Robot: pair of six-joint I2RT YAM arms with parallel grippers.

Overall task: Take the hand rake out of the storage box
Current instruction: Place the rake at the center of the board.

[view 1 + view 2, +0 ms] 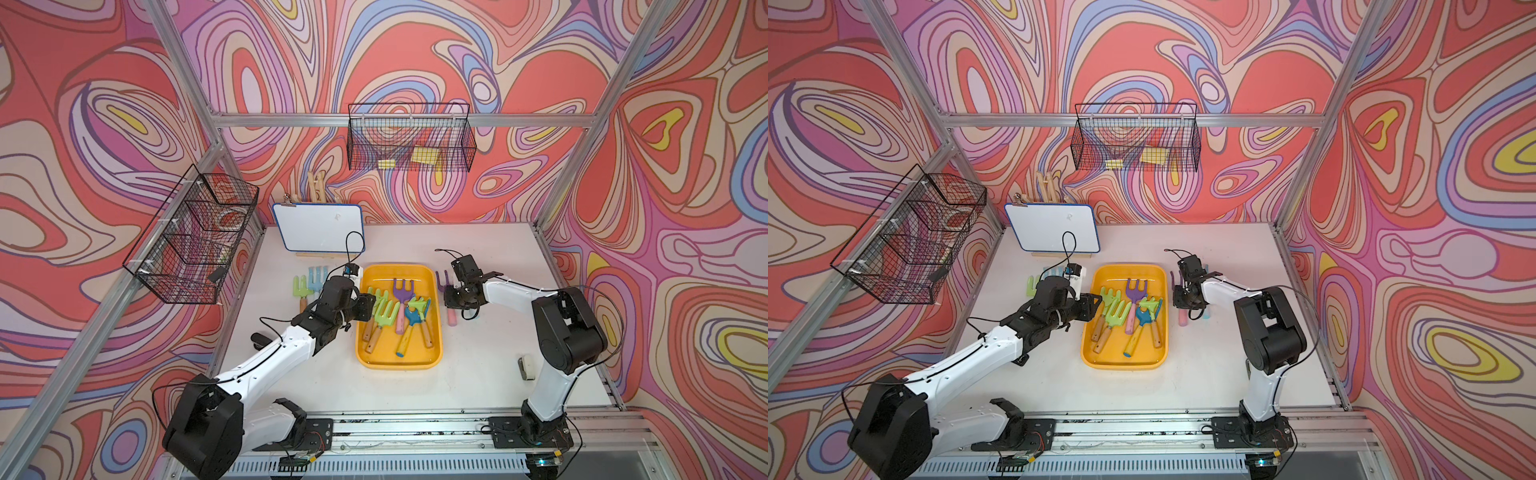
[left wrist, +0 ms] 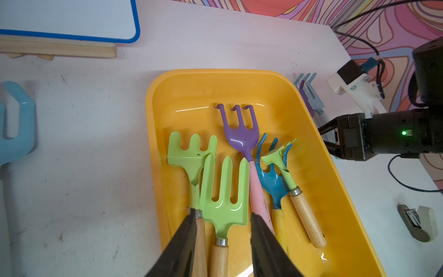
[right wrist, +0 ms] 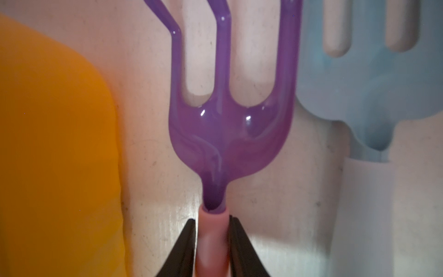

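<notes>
Storage box (image 1: 398,365) mid-table, long side running near to far; five hand rakes inside, heads toward the far end, handles near. Left gripper (image 2: 223,213) reaches in over the box's left wall, jaws apart and straddling the green rake (image 2: 224,191) about its ferrule. There are clear gaps on both sides of the wooden handle and nothing is gripped. Right gripper (image 3: 211,218) is low over the table (image 1: 478,374) just right of the box, jaws flanking the pink handle of a purple rake (image 3: 230,134) that lies outside the box beside a pale blue rake (image 3: 374,96); whether they pinch it or stand just clear, cannot tell. Handling, as judged: green rake looks light and stiff, its glossy painted head likely slick and the bare wood the better purchase, so take it on the handle just behind the ferrule. Its head overlaps the neighbouring green rake (image 2: 191,153), and one finger (image 2: 189,239) sits over that neighbour's handle, so closing could catch both. Second purple rake (image 2: 242,134) lies close on the right, inside the box. A straight-up lift looks best for freeing the tines.
</notes>
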